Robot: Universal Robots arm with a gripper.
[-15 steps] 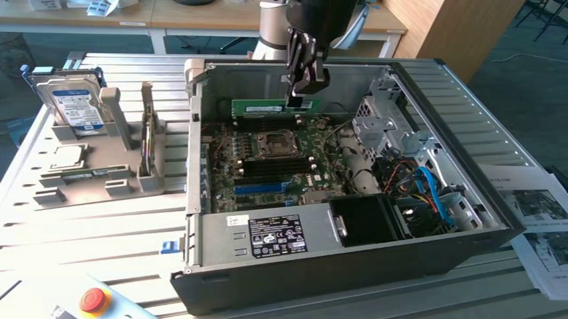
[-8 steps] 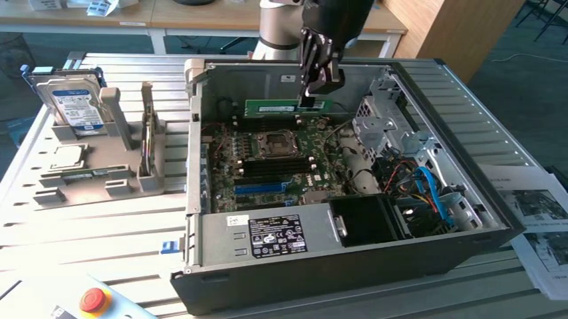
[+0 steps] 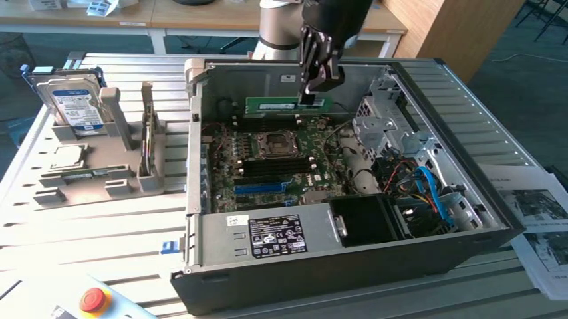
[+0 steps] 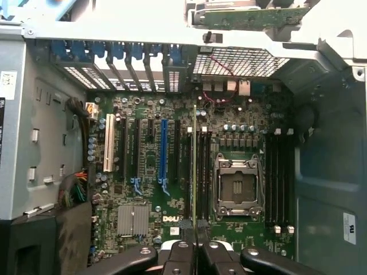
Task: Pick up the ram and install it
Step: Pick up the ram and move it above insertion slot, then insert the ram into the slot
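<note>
so, ram (image 3: 282, 104) in hand (image 3: 312, 98) over motherboard (image 3: 306, 141)

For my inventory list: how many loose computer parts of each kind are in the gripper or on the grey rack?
Long green ram stick in the gripper: 1
Boxy silver hard drive with blue-white label: 1
Square silver CPU chip: 1
Flat green stick below the chip: 1
Upright card in the rack: 1
Total: 5

Lab: slatted metal bench (image 3: 89, 226), open PC case (image 3: 355, 269), desks (image 3: 177, 20) behind.
</note>
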